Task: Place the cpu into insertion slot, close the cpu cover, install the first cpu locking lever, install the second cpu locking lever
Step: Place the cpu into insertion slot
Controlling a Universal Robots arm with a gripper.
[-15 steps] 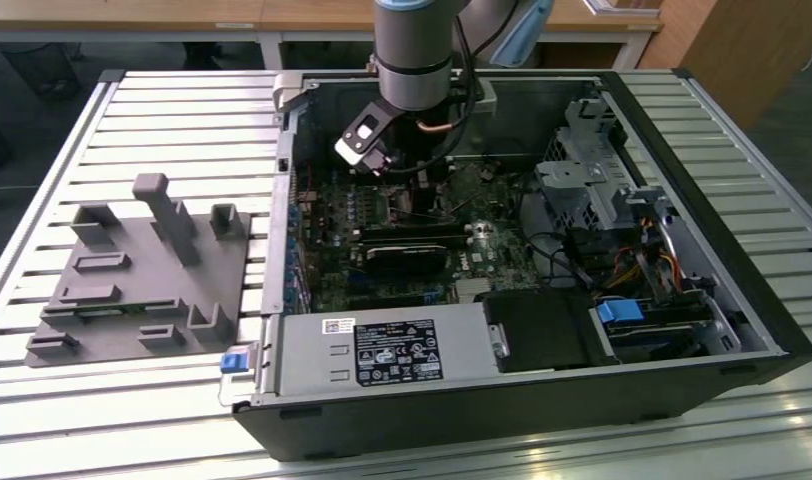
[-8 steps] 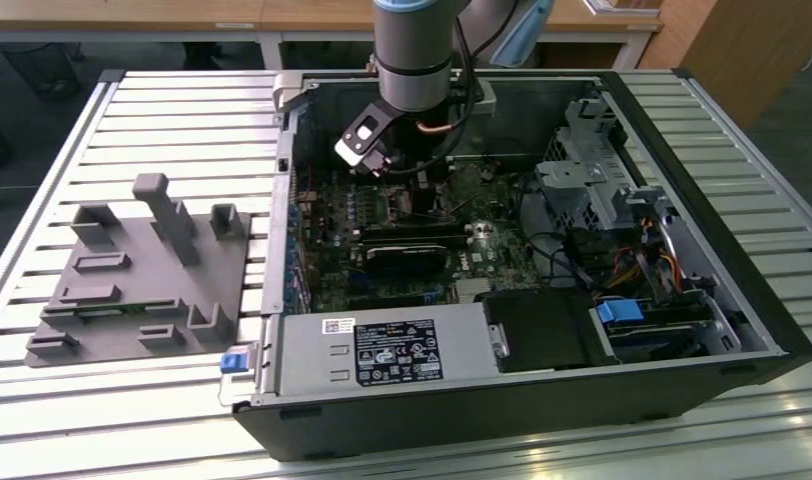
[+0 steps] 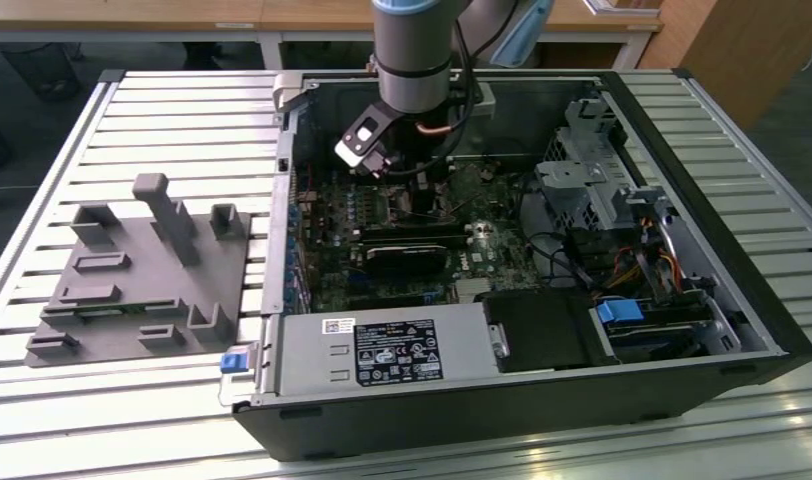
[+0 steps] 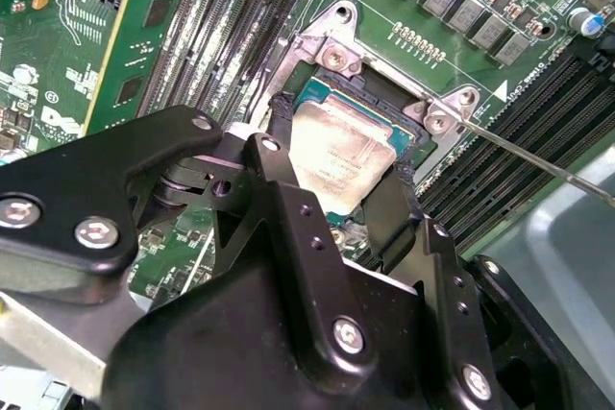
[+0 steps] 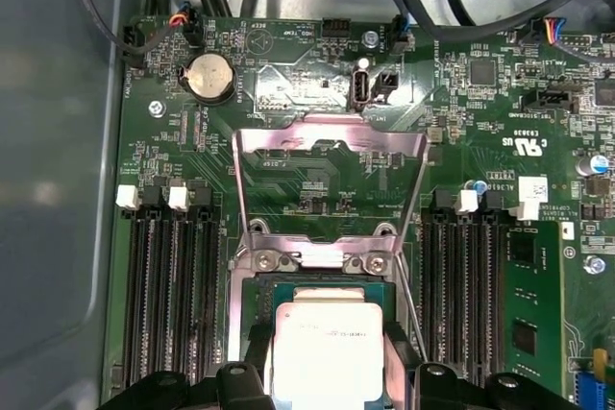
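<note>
Claw wide, shut on the cpu, one finger on each of two opposite edges. The chip sits between the pads, right over the insertion slot, silvery top facing up.

The cpu cover stands raised on its hinge just past the fingertips, and the board shows through its window. A thin locking lever runs out to one side of the claw, clear of the fingers.

Step in hand, by my reading: seating the chip.
- Keep it level and square to the slot rim. In the second wrist view the edges look roughly parallel to the frame.
- Come straight down with no sideways drag; the contacts underneath won't forgive a scrape.
- Hold the grip until the chip lies flat all round.
- Mind the raised cover close ahead of the fingers.

Hard to make out:
- Whether the chip is already bottomed out or hovering just above; the fingers hide both gripped edges.
- The near edge of the slot, which is under the claw body in both wrist views.
- The alignment notches and corner mark, which I can't find.
- A second lever; I can't pick one out with any confidence.
- In the exterior view, the arm covers the socket area inside the computer case.
</note>
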